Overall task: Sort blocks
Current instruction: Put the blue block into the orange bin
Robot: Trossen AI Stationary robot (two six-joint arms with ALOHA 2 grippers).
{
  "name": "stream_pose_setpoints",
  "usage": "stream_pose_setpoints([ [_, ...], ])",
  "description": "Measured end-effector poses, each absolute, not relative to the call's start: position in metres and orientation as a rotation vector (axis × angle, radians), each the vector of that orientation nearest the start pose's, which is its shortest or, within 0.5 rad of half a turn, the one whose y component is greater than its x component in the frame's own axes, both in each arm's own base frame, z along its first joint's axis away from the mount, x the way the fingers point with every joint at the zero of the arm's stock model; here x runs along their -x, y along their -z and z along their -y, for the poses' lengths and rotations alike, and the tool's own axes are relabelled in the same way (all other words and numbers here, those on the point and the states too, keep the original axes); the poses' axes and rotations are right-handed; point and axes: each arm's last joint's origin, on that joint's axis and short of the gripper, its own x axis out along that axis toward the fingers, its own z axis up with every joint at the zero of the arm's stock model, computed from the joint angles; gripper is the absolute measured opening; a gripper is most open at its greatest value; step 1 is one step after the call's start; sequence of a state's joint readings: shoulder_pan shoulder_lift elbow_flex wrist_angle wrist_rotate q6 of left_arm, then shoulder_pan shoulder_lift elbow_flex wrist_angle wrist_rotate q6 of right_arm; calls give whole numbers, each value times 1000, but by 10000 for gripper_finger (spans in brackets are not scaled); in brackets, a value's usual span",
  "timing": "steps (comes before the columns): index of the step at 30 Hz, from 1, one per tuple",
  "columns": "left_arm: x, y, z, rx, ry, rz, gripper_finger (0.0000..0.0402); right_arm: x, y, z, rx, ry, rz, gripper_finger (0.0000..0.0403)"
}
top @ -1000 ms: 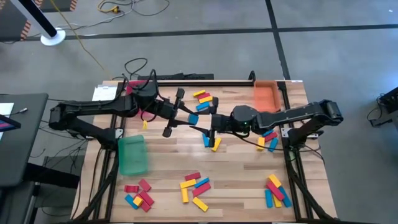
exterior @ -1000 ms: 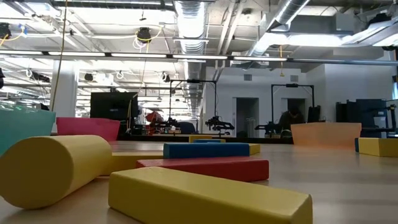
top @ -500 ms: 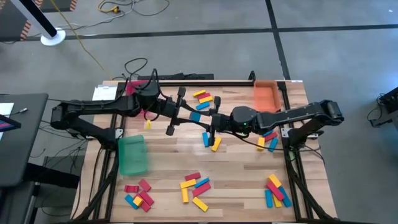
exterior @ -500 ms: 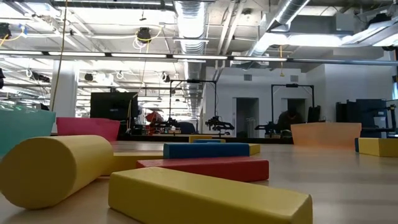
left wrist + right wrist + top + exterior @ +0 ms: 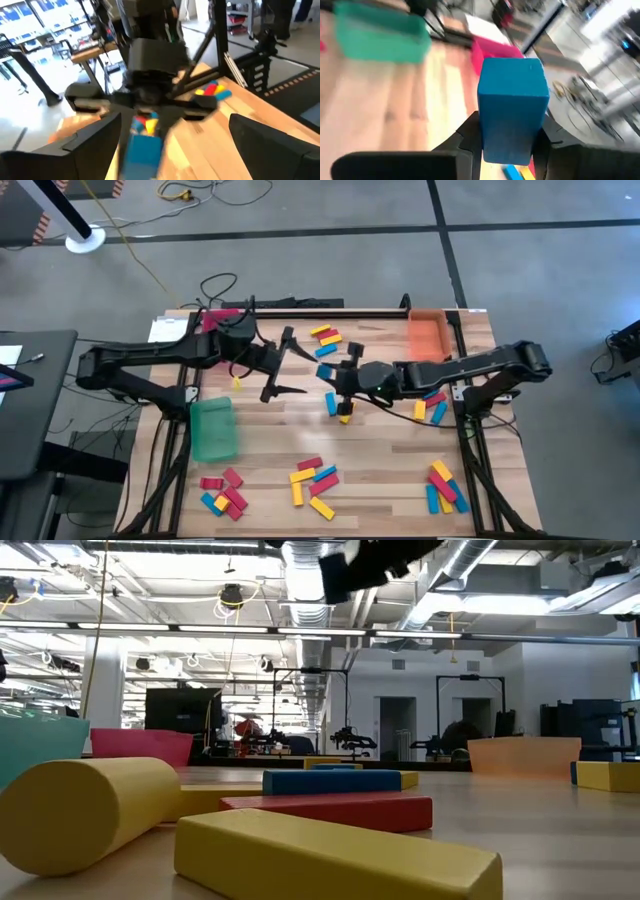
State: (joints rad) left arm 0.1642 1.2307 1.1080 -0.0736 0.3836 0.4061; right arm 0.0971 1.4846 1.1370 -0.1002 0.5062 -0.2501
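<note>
Blue block sits clamped in your right gripper (upright, mid-surface); your left gripper's jaws gape empty.

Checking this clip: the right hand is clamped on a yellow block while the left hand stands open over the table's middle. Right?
One detail is off: the block in the right hand is blue, not yellow, as the right wrist view shows plainly. The rest holds: the left hand stands open over the middle of the table, seen in the high view.
</note>
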Motion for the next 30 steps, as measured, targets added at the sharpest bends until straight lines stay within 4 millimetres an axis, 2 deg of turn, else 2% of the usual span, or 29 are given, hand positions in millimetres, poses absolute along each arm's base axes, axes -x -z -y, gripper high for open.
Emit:
stream_pose_setpoints([
  [6, -264, -350, -34, -313, 265, -313, 343, -311, -297, 4, 322, 502, -635, 109],
  [15, -256, -330, -34, -255, 241, -519, 312, -266, -303, 59, 113, 754, -800, 109],
  [25, -252, -258, -37, -167, 207, -596, 308, -227, -296, 106, -47, 980, -982, 111],
  [30, -249, -239, -33, -113, 222, -596, 308, -211, -293, 126, -107, 1058, -1049, 111],
])
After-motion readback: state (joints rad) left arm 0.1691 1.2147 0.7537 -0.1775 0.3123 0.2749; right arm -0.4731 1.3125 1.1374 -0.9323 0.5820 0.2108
